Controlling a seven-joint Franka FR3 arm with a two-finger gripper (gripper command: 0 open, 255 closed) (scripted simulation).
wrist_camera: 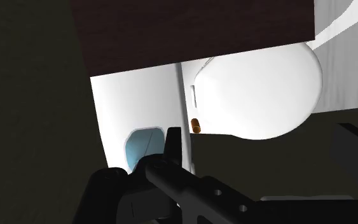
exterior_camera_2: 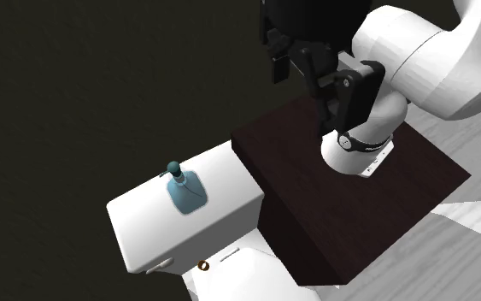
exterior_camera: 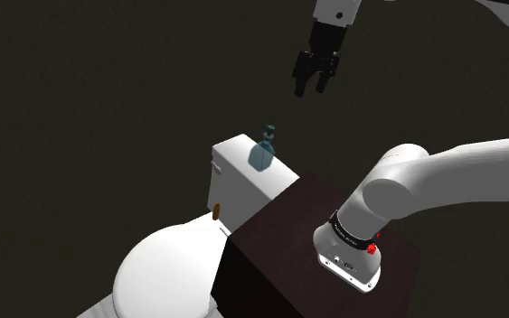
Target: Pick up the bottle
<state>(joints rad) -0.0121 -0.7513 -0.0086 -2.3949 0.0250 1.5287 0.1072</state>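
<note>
A small teal bottle (exterior_camera: 263, 154) with a round stopper stands upright on the white toilet tank lid (exterior_camera: 234, 172). The second exterior view has the bottle (exterior_camera_2: 185, 192) near the middle of the tank lid (exterior_camera_2: 225, 184). My black gripper (exterior_camera: 312, 86) hangs open and empty well above the bottle, off to the shoulder view's right of it. In the second exterior view the gripper (exterior_camera_2: 301, 101) hovers high over the stand's edge. Looking down through the wrist view, the bottle (wrist_camera: 142, 147) shows as a pale blue patch on the tank (wrist_camera: 139, 102), partly hidden behind the black hand.
The dark brown stand (exterior_camera: 279, 235) butts against the tank's side. A white closed toilet lid (exterior_camera: 166, 271) lies in front of the tank, with a small brown knob (exterior_camera: 216, 212) between them. Dark wall surrounds the tank; pale floor (exterior_camera_2: 478, 222) lies beyond the stand.
</note>
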